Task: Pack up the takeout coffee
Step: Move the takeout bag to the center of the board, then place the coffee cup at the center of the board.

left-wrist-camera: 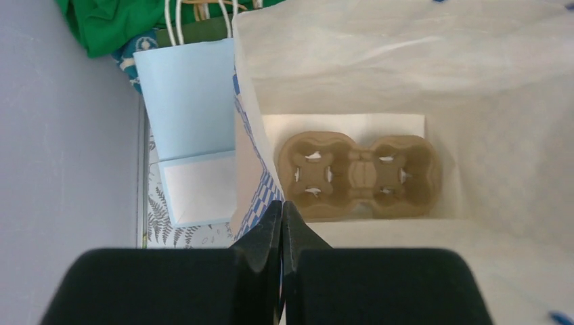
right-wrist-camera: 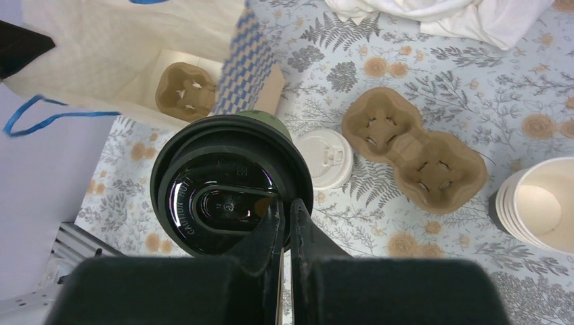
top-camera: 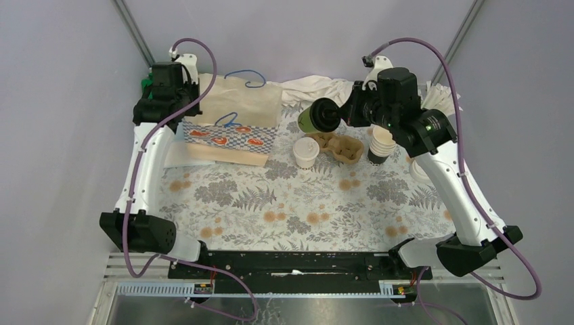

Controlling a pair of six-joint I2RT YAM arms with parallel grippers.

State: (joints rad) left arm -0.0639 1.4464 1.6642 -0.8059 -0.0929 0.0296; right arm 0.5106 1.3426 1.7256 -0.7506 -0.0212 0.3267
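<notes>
Green cup (top-camera: 310, 119) tilted | lid (right-wrist-camera: 223, 203) rim in right hand (right-wrist-camera: 284, 206) | left hand (left-wrist-camera: 281, 208) pinches bag (left-wrist-camera: 406, 54)

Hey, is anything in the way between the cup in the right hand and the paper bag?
Nothing visible. The lidded green cup hangs clear of the bag, whose mouth the left hand holds open; its carrier is empty.
</notes>
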